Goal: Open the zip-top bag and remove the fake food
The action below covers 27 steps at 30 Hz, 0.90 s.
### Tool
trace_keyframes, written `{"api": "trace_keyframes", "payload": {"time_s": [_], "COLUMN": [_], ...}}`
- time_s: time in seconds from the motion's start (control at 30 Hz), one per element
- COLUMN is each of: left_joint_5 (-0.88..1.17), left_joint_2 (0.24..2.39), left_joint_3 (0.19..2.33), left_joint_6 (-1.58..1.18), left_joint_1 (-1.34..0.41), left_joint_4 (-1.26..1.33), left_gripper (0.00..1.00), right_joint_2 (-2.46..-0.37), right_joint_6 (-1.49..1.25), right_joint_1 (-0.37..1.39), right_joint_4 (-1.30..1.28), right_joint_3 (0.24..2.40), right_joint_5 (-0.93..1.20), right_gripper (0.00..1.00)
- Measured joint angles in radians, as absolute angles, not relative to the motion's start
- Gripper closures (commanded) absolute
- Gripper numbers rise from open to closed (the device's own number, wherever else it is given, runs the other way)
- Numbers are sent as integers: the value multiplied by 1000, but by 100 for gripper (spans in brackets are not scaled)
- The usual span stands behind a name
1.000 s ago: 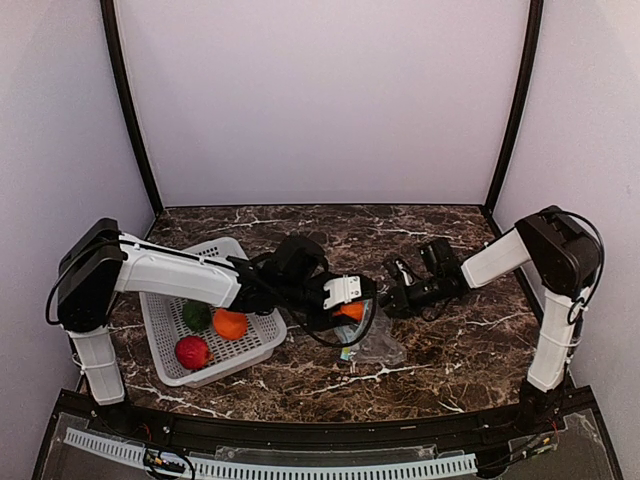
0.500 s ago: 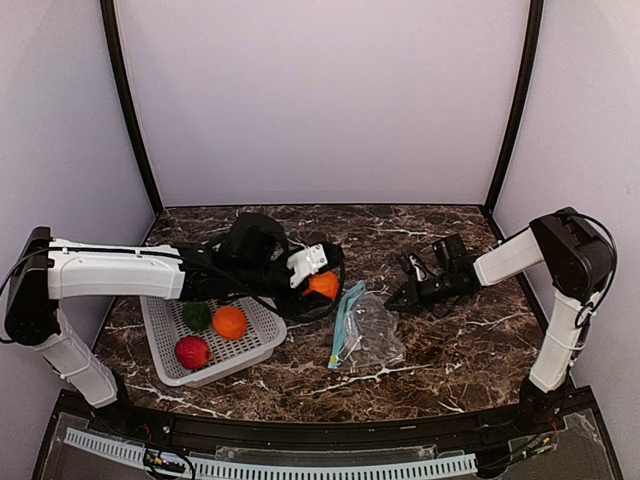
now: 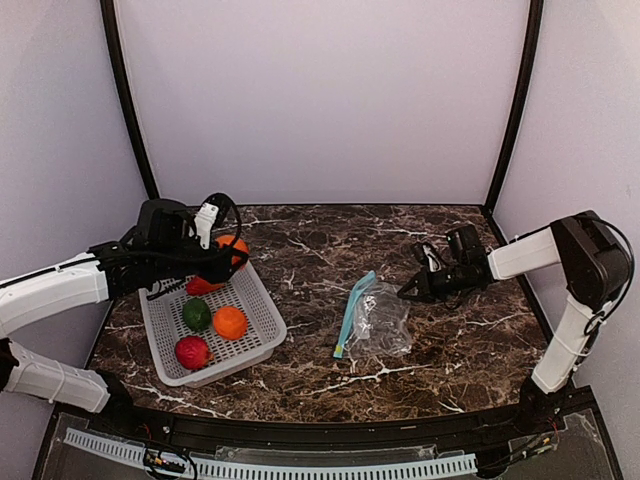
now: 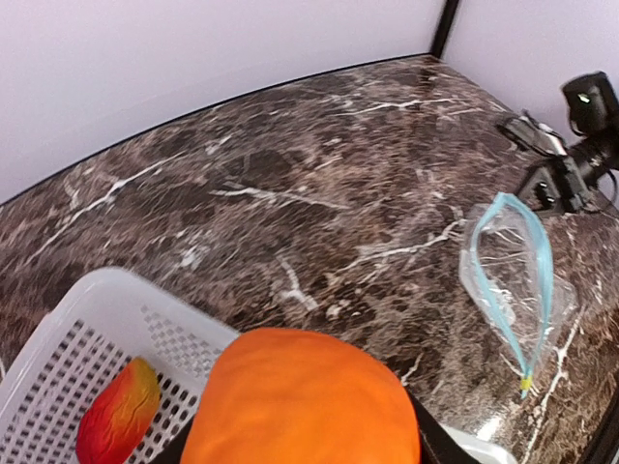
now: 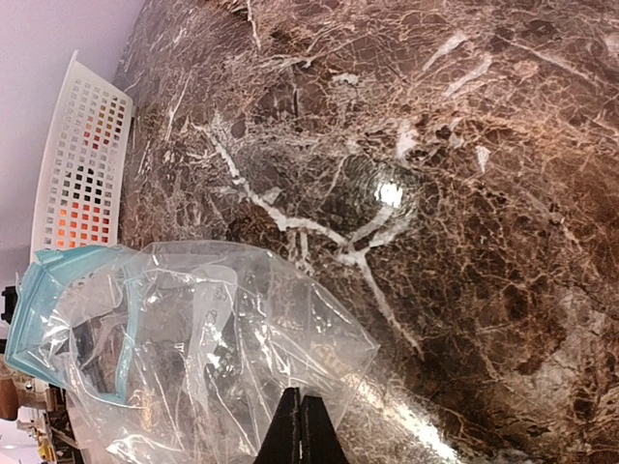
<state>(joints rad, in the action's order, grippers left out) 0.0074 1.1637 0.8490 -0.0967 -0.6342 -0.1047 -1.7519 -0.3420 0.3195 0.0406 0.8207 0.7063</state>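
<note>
**Q:** Here, where does the fake food lie relative to the left gripper (image 3: 225,258)?

**A:** One orange piece (image 4: 300,401) is clamped between its fingers, which close round it on both sides. Directly below the gripper is the far end of the white basket (image 3: 258,300). The elongated red-orange piece (image 3: 200,286) lies just under and beside it. Nearer the arm bases lie the green piece (image 3: 197,314), the second orange (image 3: 230,322) and the round red piece (image 3: 192,351).

**Q:** And the zip-top bag (image 3: 380,322)?

**A:** It lies flat on the marble table (image 3: 330,240), well apart from the left gripper. Its teal zip strip (image 3: 352,308) is on the edge facing that gripper. The right gripper (image 3: 408,292) meets the opposite edge. In the right wrist view its fingertips (image 5: 298,430) are pressed together on the clear film.

**Q:** What differs from the earlier frames?

**A:** One second ago the left gripper held the orange piece at the bag's mouth. Half a second ago it was just beside the zip strip. It is now over the basket. The bag has shifted slightly with the right gripper, away from the basket. The three pieces at the near end of the basket have not moved.
</note>
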Motion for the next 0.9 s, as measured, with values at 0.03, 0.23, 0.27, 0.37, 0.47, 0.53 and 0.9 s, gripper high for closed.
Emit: {"api": "trace_keyframes", "payload": {"time_s": [0.03, 0.23, 0.27, 0.37, 0.47, 0.53, 0.9], "left_joint_5": [-7, -68, -72, -78, -88, -88, -70], "left_joint_2": [1151, 1132, 1132, 1138, 1159, 1184, 1347], "left_joint_3": [831, 745, 737, 720, 712, 712, 711], "left_joint_6": [-121, -224, -234, -264, -283, -290, -289], "left_joint_1": [-615, -552, -548, -532, -517, -511, -506], "left_joint_4": [-114, -183, -190, -202, -200, -196, -127], "left_gripper": [50, 47, 47, 46, 43, 40, 15], "right_joint_2": [-1752, -1750, -1749, -1744, -1738, -1731, -1702], "right_joint_6": [-335, -294, -288, -274, -267, -265, -251], "right_joint_1": [319, 318, 318, 316, 314, 314, 293], "right_joint_4": [32, -37, -44, -69, -85, -101, -139], "right_joint_3": [823, 854, 859, 872, 876, 878, 881], "right_joint_5": [699, 645, 635, 602, 577, 558, 495], "right_gripper": [100, 100, 100, 100, 100, 100, 90]}}
